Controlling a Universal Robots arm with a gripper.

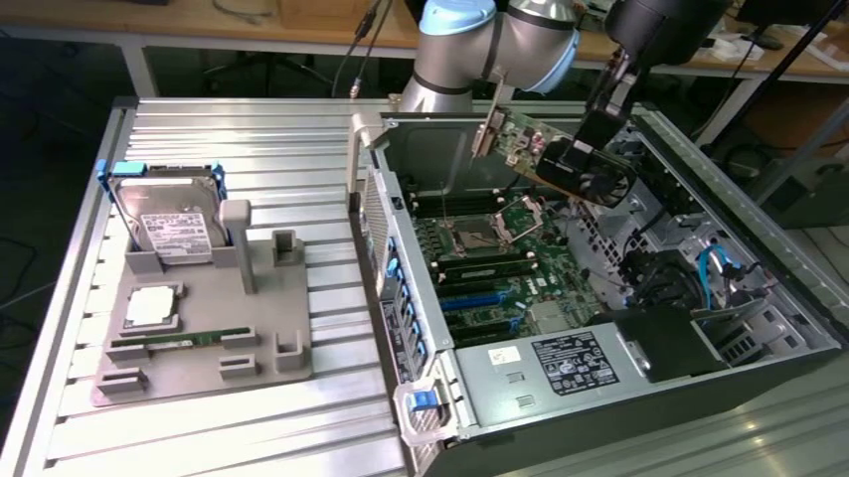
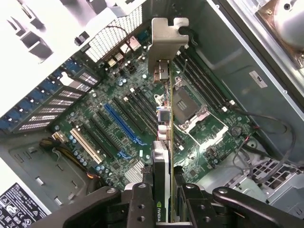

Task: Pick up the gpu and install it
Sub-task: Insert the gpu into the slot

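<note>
Tool (image 2: 166, 199) grasping gpu (image 2: 160, 161), apparently clear of the motherboard (image 2: 118, 118), inside open case (image 1: 431, 149).

This is a robotics lab or workshop. A grey robot arm (image 1: 464, 50) stands at the far edge of a counter (image 1: 253, 129) made of ribbed aluminium rails. It holds a graphics card (image 1: 538, 149) above an open computer case (image 1: 431, 149) whose motherboard (image 1: 484, 263) lies bare. Beside the case, a grey moulded holder (image 1: 199, 363) keeps loose parts in slots, among them a hard drive (image 1: 173, 224). Behind are wooden workbenches (image 1: 239, 25) with cables (image 1: 361, 45) hanging down.
</note>
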